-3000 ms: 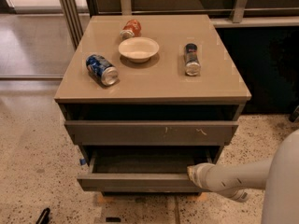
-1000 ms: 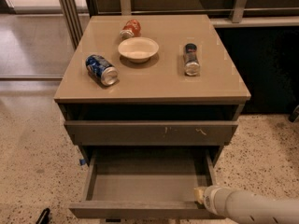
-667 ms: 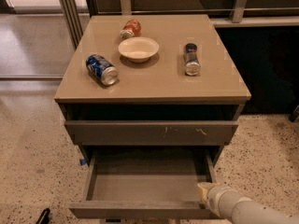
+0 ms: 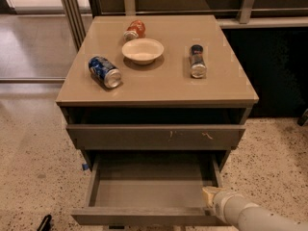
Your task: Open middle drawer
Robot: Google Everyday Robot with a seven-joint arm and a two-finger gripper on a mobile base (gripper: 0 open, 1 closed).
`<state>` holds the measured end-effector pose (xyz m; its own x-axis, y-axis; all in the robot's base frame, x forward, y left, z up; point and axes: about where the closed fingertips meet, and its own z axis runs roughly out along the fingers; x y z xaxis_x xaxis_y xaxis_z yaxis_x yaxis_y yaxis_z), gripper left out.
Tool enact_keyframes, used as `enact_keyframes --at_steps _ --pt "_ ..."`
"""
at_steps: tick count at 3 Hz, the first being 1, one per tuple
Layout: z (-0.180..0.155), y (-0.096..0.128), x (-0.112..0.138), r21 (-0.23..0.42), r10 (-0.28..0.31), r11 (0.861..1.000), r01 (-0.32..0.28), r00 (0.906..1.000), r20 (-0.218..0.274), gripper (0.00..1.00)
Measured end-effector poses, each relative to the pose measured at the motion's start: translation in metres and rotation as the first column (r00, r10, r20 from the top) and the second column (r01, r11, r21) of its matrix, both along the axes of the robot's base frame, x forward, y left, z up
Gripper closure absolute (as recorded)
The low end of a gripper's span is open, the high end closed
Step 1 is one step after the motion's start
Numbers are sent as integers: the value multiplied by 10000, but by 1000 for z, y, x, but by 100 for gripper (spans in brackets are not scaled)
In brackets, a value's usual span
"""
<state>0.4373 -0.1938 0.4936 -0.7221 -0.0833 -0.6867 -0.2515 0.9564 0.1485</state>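
Middle drawer (image 4: 144,189) pulled out, grey interior visible, gripper (image 4: 210,196) at front-right corner

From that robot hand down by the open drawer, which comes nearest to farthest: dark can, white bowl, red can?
Gripper: front right corner of middle drawer.
1. Dark can, tabletop right.
2. White bowl, centre.
3. Red can, back.
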Motion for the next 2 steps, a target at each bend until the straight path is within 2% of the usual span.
enact_keyframes --at_steps 2 --pt "0 0 0 0 0 10000 0 10000 0 12"
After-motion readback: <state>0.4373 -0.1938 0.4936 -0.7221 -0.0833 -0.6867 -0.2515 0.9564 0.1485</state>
